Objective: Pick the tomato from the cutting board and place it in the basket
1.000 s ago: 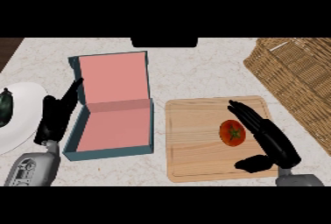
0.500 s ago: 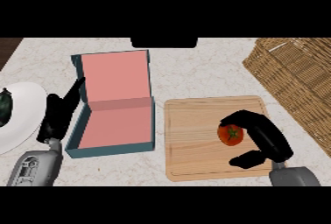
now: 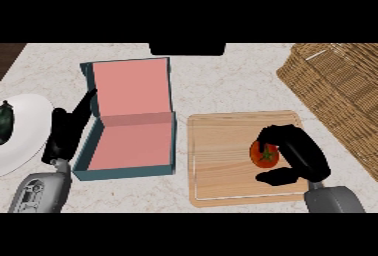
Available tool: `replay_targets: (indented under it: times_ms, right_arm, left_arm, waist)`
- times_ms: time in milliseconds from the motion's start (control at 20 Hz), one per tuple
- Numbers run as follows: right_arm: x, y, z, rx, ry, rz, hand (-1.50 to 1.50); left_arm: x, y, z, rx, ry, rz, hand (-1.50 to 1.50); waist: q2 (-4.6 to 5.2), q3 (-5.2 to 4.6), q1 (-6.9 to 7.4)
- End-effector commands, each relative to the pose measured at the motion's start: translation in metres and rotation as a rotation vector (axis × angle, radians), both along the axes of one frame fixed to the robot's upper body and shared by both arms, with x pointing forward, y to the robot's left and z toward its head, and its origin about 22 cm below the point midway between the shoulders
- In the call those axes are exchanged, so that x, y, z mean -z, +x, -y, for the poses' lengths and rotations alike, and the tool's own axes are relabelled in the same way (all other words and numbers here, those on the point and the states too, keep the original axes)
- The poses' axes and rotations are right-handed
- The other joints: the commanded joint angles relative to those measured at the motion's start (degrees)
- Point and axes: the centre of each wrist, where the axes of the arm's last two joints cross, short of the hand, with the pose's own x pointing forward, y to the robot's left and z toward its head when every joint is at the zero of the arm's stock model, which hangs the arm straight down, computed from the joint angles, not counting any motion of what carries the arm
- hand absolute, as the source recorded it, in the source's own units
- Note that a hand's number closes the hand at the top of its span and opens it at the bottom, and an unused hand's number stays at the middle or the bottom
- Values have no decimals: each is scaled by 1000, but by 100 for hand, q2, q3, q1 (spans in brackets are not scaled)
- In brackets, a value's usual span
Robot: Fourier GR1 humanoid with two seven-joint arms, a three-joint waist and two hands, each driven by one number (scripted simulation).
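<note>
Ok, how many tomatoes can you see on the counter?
1. The tomato sits on the cutting board, with the right hand curled round it. Nothing suggests another, though the basket's inside isn't visible.

Open teal box [image 3: 131, 131] with pink lining, beside white plate [image 3: 26, 131] bearing dark vegetable [image 3: 4, 120].

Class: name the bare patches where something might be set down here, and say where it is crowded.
Free: the board's left half, and the counter between box and basket. Crowded: the board's right side, where the right hand curls round the tomato.
</note>
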Motion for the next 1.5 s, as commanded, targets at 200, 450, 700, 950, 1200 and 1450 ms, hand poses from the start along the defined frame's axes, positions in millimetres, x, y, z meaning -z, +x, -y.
replay_targets:
  times_ms: [200,450,700,950,1200,1450]
  right_arm:
    - [-6,-7,-6,77,-494,-237,150]
    - [-66,-19,-42,51,-342,-184,150]
    - [-96,-34,-33,26,-53,-299,150]
    - [-143,-44,-26,17,279,-233,150]
    - [-203,-74,-9,93,340,-148,150]
    - [-254,-58,-14,144,417,-129,150]
  left_arm:
    - [-7,4,-7,-6,19,3,0]
    - [-2,1,5,-13,-4,-7,0]
    - [7,-13,2,-20,0,-8,0]
    - [-10,0,-10,-26,3,5,0]
    - [7,-12,-11,-21,4,-32,0]
    - [9,-7,1,-20,9,-8,0]
  waist:
    - [43,45,-28]
    - [46,61,-33]
    - [19,60,-83]
    - [14,60,-145]
    - [6,50,-122]
    - [25,48,-32]
